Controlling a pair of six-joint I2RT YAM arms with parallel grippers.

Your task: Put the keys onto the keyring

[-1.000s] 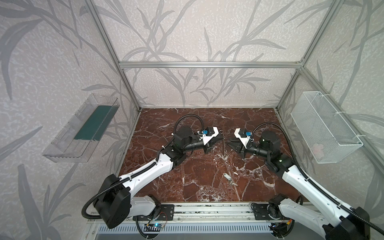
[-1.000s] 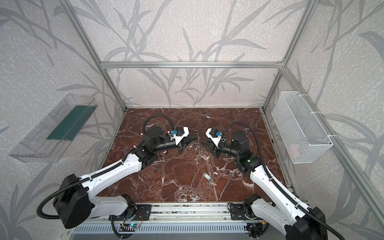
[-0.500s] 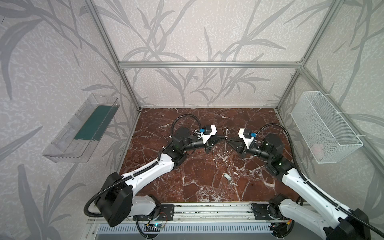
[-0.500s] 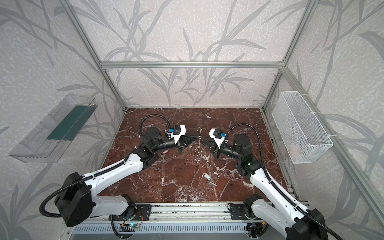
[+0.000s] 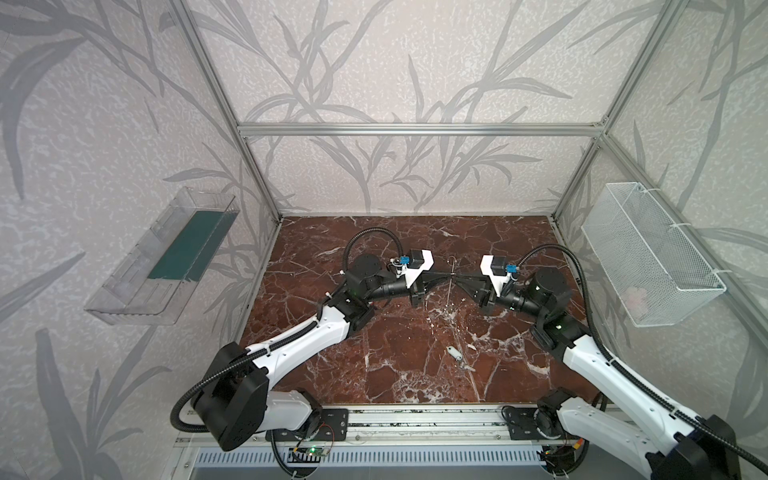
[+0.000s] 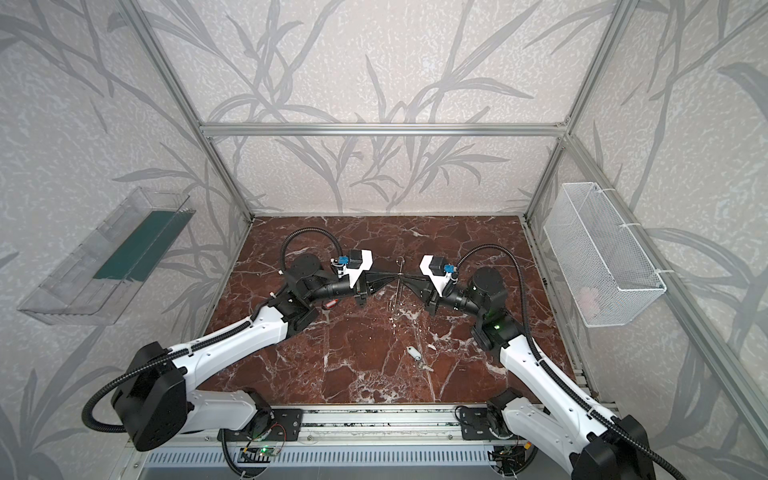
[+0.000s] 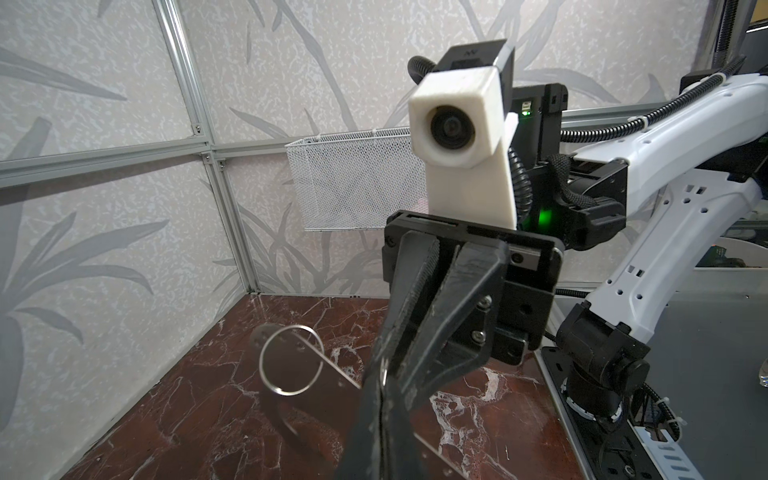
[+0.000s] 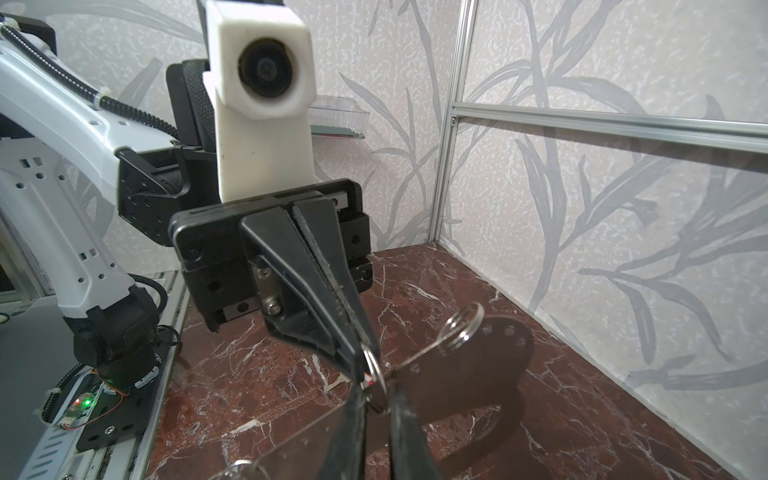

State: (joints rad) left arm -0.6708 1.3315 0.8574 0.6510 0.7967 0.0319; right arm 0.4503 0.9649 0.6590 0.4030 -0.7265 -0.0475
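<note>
The only marking is a small pale logo on the black camera housing above the right claw [image 7: 382, 374], too small to read.

Two containers hang on the side walls. The clear tray [image 5: 124, 291] on the left holds a dark green liner [image 5: 191, 245]. The wire basket [image 5: 648, 257] on the right holds something pale pink [image 5: 633, 296] that cannot be made out.

The keyring [image 5: 450, 291] is held up over the middle of the tabletop [image 5: 374, 374], between the two arms. The left claw [image 5: 447, 275] is pinched tight on one face of it. The right claw, its jaws drawn narrow, grips it from the opposite side.

In both top views the plate shows only edge-on, as a thin upright line. The wrist views show its flat grey face, a row of small holes along the rounded end and a wire split ring [image 7: 286, 392] threaded there.

The white-tagged key [image 5: 456, 354] lies flat on the tabletop nearer the front rail, well apart from both claws, and shows in both top views. The red-orange tag [image 6: 329, 304] shows in a top view only, on the tabletop just beside the left arm's wrist; neither wrist view shows either key.
</note>
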